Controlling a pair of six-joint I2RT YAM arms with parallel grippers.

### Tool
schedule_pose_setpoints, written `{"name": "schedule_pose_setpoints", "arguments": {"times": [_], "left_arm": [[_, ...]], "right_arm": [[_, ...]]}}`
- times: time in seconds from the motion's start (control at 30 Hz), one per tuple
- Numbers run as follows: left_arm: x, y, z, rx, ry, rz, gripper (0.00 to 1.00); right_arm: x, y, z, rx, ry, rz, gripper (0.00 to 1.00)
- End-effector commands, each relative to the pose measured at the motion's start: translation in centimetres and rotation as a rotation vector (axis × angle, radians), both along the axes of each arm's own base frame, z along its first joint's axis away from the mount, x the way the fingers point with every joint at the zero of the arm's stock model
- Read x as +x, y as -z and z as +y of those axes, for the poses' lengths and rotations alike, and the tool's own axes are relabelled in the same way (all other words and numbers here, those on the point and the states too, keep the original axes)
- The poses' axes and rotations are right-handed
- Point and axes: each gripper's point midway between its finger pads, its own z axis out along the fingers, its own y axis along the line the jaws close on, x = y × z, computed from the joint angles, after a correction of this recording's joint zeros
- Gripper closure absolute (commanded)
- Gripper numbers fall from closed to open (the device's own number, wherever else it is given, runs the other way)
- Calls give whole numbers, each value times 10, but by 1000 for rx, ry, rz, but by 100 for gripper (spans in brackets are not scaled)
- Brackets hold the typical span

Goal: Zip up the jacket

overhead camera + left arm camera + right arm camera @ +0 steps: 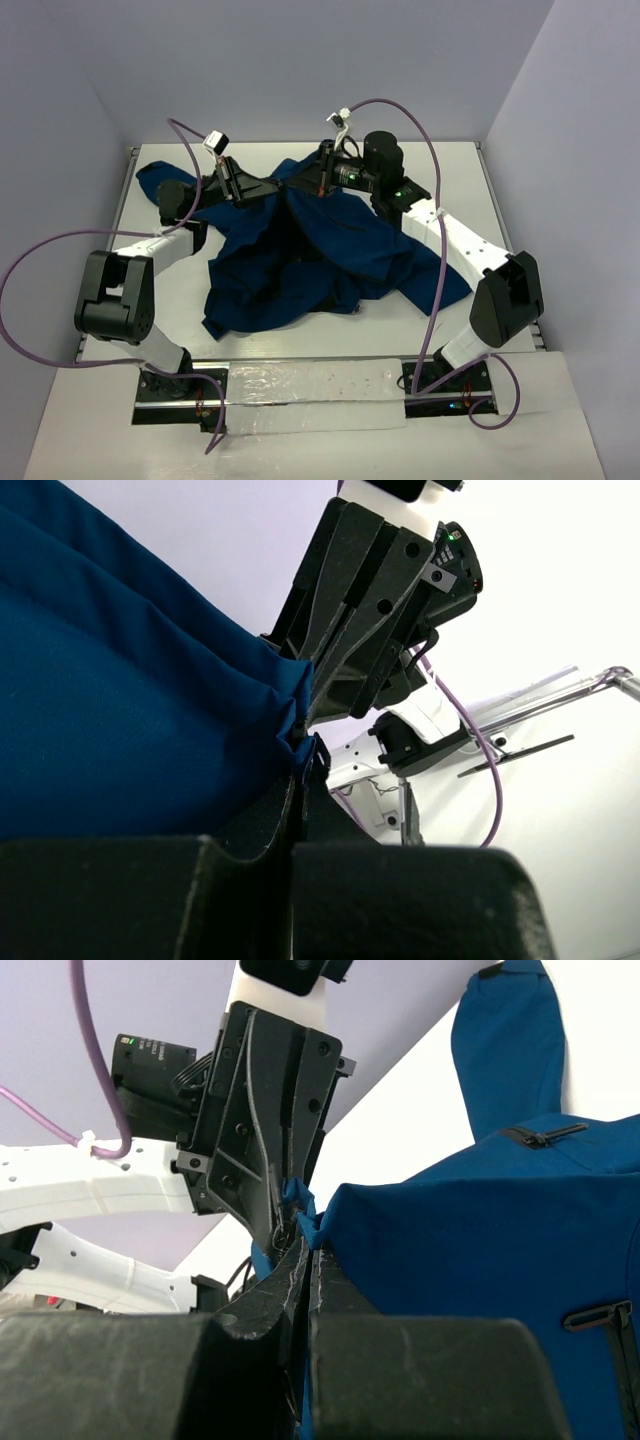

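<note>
The navy-blue jacket [330, 250] lies crumpled across the middle of the white table [450, 170], with black lining showing near its centre. Both grippers meet at a raised fold at the jacket's far edge. My left gripper [278, 186] comes in from the left and is shut on a pinch of the blue fabric [120, 710], its tips [303, 748] closed on it. My right gripper [312, 182] comes in from the right and is shut on the same fold, the fabric [480, 1230] pinched at its tips [312, 1222]. The two grippers almost touch. Two zipper sliders show.
One sleeve [160, 180] spreads to the far left corner and another [440, 285] to the right. Purple cables [60, 245] loop beside each arm. Walls close in the table on three sides. A zipped pocket [545, 1135] shows on the jacket.
</note>
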Motion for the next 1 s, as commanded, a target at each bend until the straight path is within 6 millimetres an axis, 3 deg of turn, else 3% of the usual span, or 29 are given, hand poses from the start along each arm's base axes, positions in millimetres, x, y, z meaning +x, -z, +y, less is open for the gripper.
{"name": "schedule_pose_setpoints", "arguments": {"times": [0.0, 0.37, 0.8, 0.83, 0.97], "left_arm": [[-28, -22, -1, -1, 21, -236, 100], [-15, -8, -8, 99, -1, -228, 100], [-17, 0, -9, 135, 13, -242, 100], [-17, 0, -9, 141, 17, -245, 100], [-16, 1, -9, 158, 18, -253, 100]], "right_arm": [[2, -56, -9, 71, 72, -165, 100], [-12, -66, -17, 96, 73, -189, 100], [-16, -58, -13, 72, 18, -155, 100], [-17, -58, -12, 70, 13, -153, 89], [-18, -55, -9, 61, -11, -147, 66]]}}
